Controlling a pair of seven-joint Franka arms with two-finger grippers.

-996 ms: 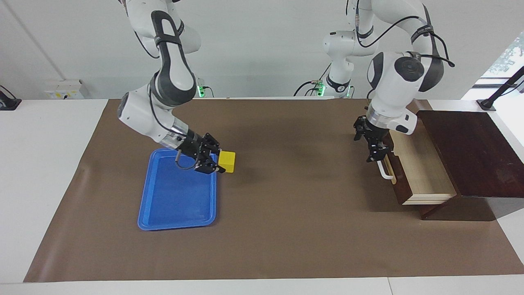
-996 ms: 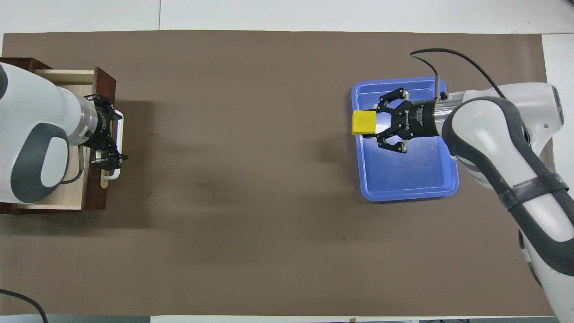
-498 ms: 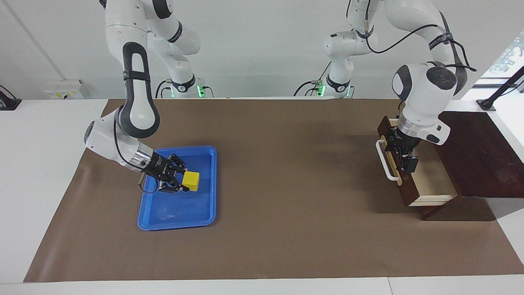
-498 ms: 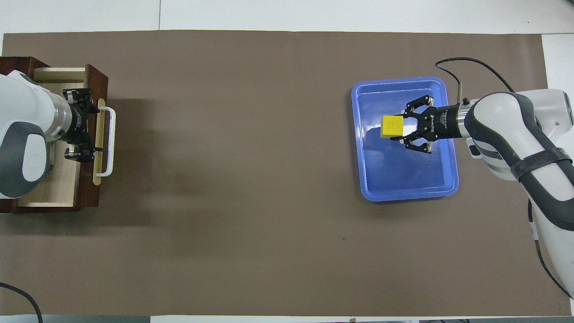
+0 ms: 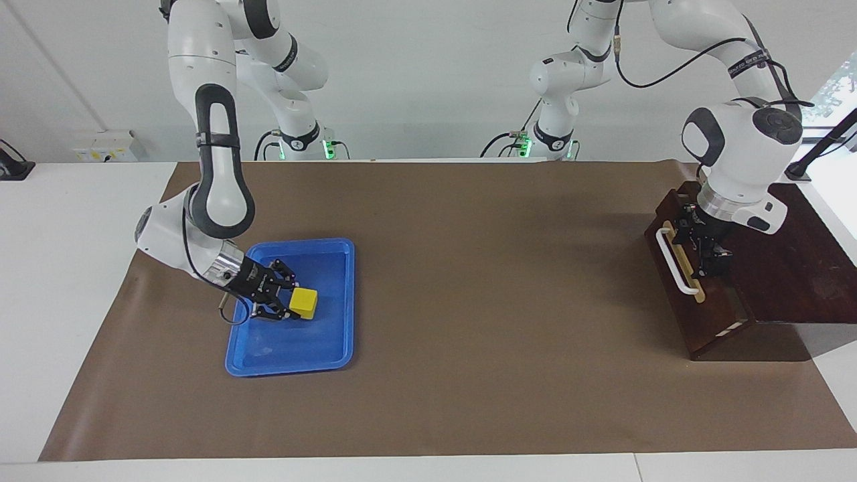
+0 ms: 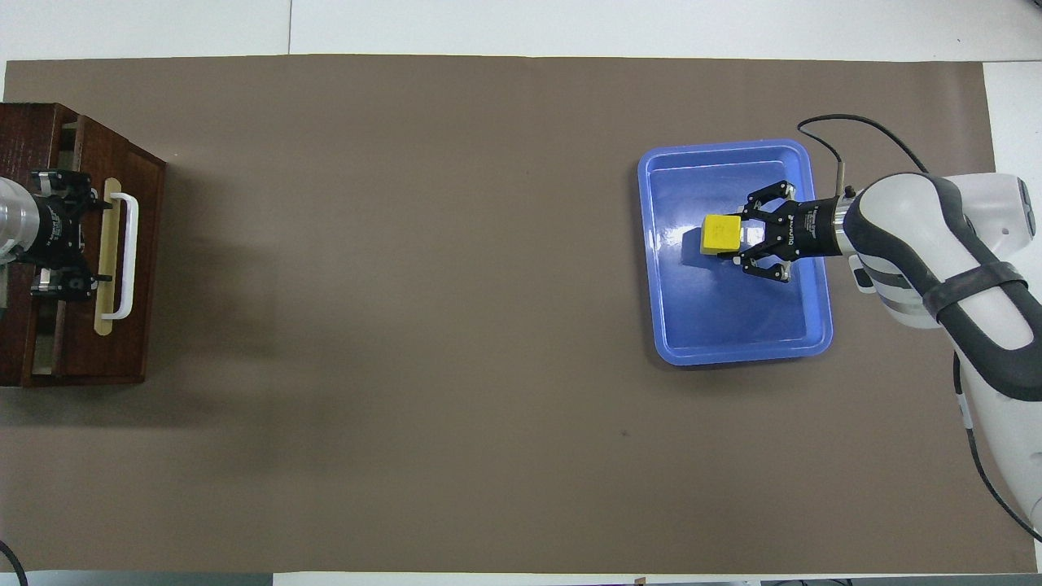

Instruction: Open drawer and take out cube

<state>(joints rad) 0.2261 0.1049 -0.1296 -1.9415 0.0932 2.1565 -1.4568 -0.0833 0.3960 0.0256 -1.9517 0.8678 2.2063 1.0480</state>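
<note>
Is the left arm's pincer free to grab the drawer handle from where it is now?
Probably yes: the left pincer is open, just over the drawer beside the handle, nothing between them.

Looking down from high across the table (image 5: 469, 402), facing both arm bases against the white wall. Looking steeply down from above the robots' end, taking in the brown mat (image 6: 456, 325) edge to edge. Sharing the blue tray (image 5: 234, 355) and the drawer (image 5: 676, 314), half a turn apart.
</note>
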